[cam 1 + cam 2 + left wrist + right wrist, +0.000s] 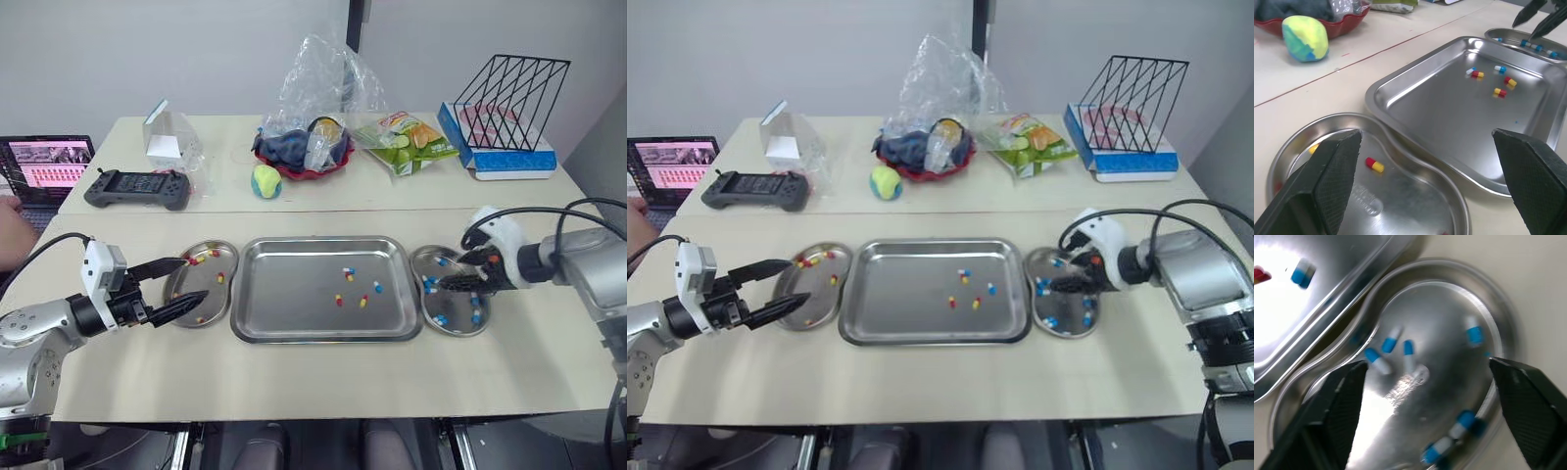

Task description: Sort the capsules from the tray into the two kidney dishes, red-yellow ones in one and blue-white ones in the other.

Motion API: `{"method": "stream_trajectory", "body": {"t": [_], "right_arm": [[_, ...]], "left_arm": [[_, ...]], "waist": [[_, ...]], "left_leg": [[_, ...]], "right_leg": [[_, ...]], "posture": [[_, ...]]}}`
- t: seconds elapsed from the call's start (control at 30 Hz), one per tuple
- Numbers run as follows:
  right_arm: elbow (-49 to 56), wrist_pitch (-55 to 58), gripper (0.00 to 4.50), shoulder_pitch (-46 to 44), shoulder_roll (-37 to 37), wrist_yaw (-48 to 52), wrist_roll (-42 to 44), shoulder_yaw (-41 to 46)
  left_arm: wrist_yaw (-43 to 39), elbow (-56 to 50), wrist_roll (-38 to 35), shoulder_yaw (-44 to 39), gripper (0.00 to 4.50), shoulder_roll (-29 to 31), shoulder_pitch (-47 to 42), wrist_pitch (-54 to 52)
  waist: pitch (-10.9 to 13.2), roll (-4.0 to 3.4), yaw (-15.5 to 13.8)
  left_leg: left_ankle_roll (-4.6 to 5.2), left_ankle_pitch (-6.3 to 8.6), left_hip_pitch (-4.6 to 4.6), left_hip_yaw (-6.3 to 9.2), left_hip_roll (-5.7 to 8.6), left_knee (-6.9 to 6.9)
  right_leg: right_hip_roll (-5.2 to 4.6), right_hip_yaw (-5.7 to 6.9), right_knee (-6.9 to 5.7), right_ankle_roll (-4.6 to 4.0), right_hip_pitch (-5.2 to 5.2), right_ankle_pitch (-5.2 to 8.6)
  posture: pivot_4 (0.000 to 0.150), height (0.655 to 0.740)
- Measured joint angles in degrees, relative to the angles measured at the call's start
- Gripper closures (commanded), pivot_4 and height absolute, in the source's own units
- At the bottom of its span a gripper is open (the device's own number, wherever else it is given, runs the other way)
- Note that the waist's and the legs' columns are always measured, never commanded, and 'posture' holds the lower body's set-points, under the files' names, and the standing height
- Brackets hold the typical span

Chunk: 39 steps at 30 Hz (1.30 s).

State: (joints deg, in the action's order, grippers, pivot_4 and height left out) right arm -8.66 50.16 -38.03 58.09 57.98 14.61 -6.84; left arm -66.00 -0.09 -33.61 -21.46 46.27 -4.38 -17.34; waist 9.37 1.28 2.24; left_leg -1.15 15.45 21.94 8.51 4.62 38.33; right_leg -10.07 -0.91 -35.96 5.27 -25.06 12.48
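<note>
Lower left, the left gripper (194,278) hangs wide open, empty, over the left-hand steel kidney dish (220,307) holding red-yellow capsules (1374,165). Right of centre, the right gripper (449,272), spread and empty, hovers above the right-hand steel kidney dish (455,305) of blue-white capsules (1377,361). Five capsules lie in the rectangular steel tray (284,294) at mid-frame; best to straddle a blue-white capsule (377,287) squarely, clear of its neighbours.

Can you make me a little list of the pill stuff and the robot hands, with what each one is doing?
tray: three red-yellow capsules and two blue-white capsules inside
left kidney dish: holds red-yellow ones
right kidney dish: holds blue-white ones
left hand: open, over the left kidney dish
right hand: open, over the right kidney dish
</note>
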Motion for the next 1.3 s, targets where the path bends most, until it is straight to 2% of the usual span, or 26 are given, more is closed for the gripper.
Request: {"method": "stream_trajectory", "body": {"t": [0.17, 0.33, 0.53, 0.73, 1.03, 1.3], "right_arm": [[-15.5, -18.9, 0.01, -1.9, -5.1, -8.2, 1.2, 16.2], [-26.9, -32.2, 0.01, 1.3, -5.6, -8.9, 1.3, 21.8], [-35.0, -35.4, 0.01, 5.5, -6.2, -8.6, 3.8, 27.7], [-40.4, -40.8, 0.01, 8.1, -7.2, -10.9, 3.7, 30.0], [-41.7, -43.5, 0.01, 8.3, -8.1, -11.8, 3.6, 30.1], [-41.7, -43.9, 0.01, 7.8, -8.1, -11.4, 3.4, 29.7]], "left_arm": [[0.9, 4.9, 2.2, -2.2, 0.0, 0.3, -1.5, 4.6], [3.2, 12.0, 4.6, -4.6, 0.0, 0.6, -2.0, 9.9], [5.9, 17.4, 5.6, -7.1, 0.0, 0.5, -1.8, 13.9], [6.6, 19.9, 5.8, -7.3, 0.0, -0.3, -1.3, 16.0], [7.0, 20.1, 5.7, -7.2, 0.0, -0.5, -1.4, 16.1], [7.2, 20.0, 5.6, -7.2, 0.0, -0.5, -1.3, 16.0]], "waist": [[0.0, 0.0, 0.1], [0.0, -0.01, 0.2], [0.0, -0.01, 0.3], [0.0, -0.02, 0.5], [0.0, -0.02, 0.4], [0.0, -0.02, 0.4]], "left_leg": [[-0.16, -0.09, -0.1, -0.05, -0.04, -0.05], [-0.18, -0.1, -0.09, -0.13, -0.03, -0.04], [-0.08, -0.05, -0.16, -0.17, -0.04, -0.04], [0.02, 0.01, -0.33, -0.21, -0.04, -0.04], [0.19, 0.11, -0.77, -0.22, -0.05, -0.05], [0.19, 0.11, -0.78, -0.22, -0.05, -0.05]], "right_leg": [[0.01, -0.01, 0.0, -0.01, 0.04, 0.0], [0.01, -0.04, 0.0, -0.01, 0.06, -0.01], [0.01, -0.08, -0.03, -0.01, 0.09, -0.01], [0.01, -0.1, -0.03, -0.01, 0.23, 0.0], [0.01, -0.1, 0.09, 0.01, 0.73, 0.0], [0.01, -0.1, 0.09, 0.01, 0.74, 0.0]], "posture": [[0.15, 0.74], [0.15, 0.74], [0.15, 0.74], [0.15, 0.74], [0.15, 0.74], [0.15, 0.74]]}}
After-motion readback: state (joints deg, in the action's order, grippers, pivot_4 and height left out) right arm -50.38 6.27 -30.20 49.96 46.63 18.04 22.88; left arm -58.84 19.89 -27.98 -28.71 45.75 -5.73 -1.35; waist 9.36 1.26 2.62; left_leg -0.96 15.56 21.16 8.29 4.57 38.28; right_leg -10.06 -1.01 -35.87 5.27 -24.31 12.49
